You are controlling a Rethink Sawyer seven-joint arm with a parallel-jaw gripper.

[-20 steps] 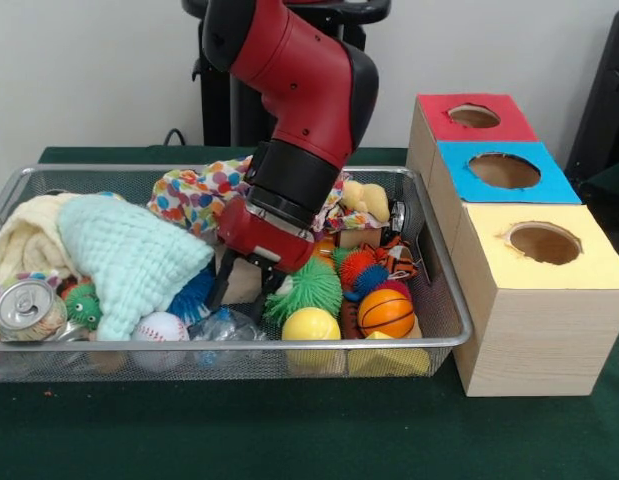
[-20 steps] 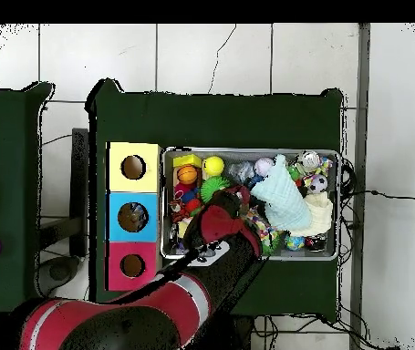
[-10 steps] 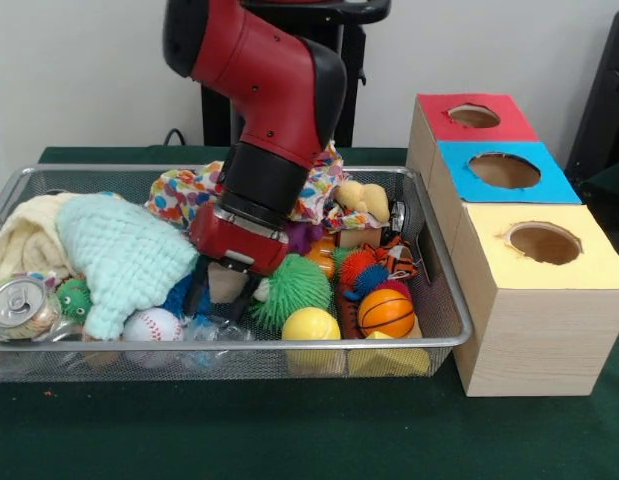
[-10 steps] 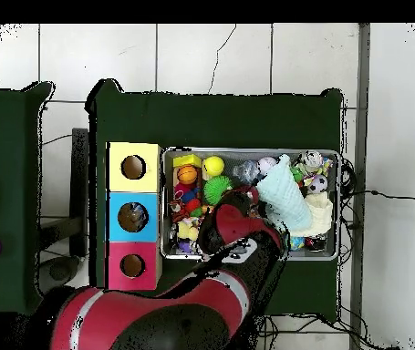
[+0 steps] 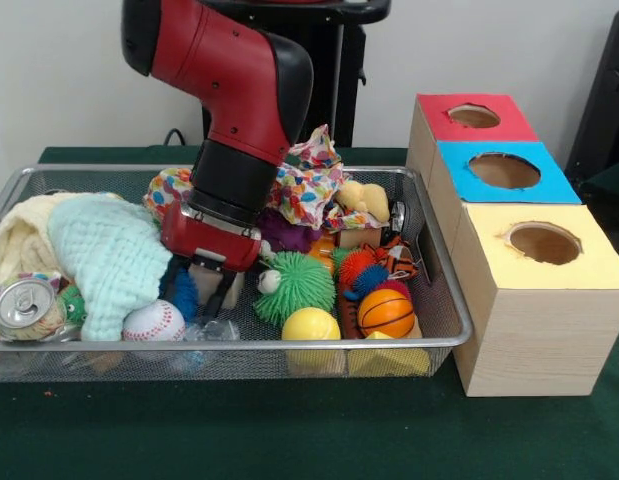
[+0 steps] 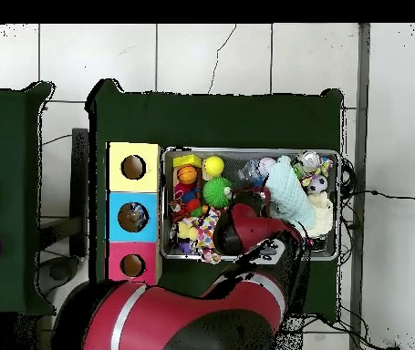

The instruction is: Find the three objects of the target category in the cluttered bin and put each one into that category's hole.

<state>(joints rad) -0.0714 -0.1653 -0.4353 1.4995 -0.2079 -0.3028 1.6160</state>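
From the front, the arm is reaching down into the wire bin (image 5: pixel 444 300), and the tool (image 5: pixel 211 290) is sitting low between a mint cloth (image 5: pixel 104 255) and a green spiky ball (image 5: pixel 297 285). The tool is open. No writing is readable on the can (image 5: pixel 27 305). A baseball (image 5: pixel 154 321) is lying just beside the cloth.

From overhead, the arm is covering much of the bin, and the box (image 6: pixel 133 216) with three holes is standing beside it.
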